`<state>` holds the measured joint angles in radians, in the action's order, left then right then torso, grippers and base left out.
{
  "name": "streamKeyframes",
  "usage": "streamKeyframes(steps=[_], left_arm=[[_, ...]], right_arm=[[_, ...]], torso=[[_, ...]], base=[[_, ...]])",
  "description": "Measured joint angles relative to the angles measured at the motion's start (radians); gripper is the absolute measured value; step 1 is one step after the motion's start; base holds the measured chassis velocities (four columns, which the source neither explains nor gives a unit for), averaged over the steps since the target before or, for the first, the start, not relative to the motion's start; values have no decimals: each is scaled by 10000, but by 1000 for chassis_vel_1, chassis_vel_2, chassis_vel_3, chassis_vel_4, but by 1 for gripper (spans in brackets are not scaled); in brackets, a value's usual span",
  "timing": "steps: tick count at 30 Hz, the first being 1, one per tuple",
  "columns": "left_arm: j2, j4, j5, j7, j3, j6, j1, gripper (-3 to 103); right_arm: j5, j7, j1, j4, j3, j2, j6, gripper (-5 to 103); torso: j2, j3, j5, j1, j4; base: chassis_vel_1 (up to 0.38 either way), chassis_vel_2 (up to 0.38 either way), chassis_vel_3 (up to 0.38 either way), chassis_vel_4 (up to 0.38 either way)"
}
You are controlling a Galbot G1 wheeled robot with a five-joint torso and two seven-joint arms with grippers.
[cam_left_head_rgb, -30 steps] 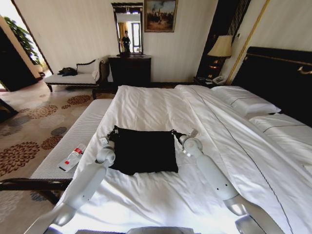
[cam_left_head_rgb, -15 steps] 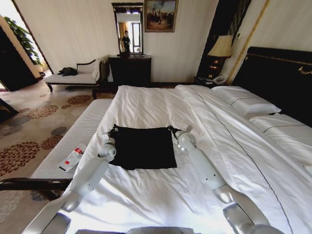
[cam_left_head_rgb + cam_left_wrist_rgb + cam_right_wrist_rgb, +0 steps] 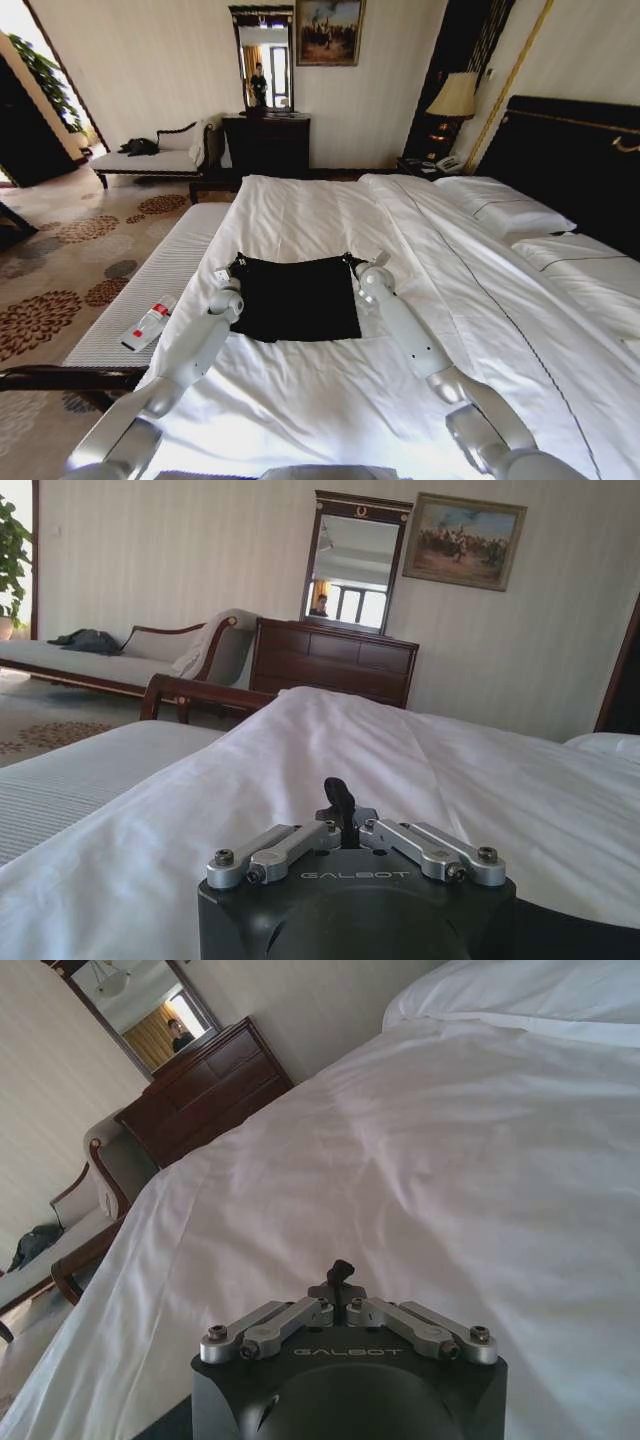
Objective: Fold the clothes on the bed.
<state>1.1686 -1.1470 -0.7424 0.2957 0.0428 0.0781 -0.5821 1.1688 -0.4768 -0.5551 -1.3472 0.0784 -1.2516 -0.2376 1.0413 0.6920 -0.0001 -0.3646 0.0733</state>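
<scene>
A bench (image 3: 150,290) beside the bed (image 3: 330,400) carries a small white bottle (image 3: 147,326). The left gripper (image 3: 236,265) pinches the far left corner of a black garment (image 3: 295,297) held stretched over mid-bed; the right gripper (image 3: 352,264) pinches the far right corner. Both arms hide the garment's side edges, and each wrist view shows closed jaws with only a scrap of black cloth.

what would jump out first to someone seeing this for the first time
A black garment held stretched over the middle of the white bed. The left hand and right hand are each shut on one of its far corners, one on each side.
</scene>
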Motion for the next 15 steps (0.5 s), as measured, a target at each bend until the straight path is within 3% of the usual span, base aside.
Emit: streamKeyframes(steps=[10,15], left_arm=[[-35,-390,384,-192,189,447,-722,3],[12,-505,662,-410,263,942,-1011,3]], right_arm=[[-1279,435,-1173,-744,64,165,450,1],[-1920,742,-1897,-1096,196,248,784,1]], torso=[[1,-1,0,2,-2],[1,-2,2,3,1]], base=[[0,0,0,0],[0,0,0,0]])
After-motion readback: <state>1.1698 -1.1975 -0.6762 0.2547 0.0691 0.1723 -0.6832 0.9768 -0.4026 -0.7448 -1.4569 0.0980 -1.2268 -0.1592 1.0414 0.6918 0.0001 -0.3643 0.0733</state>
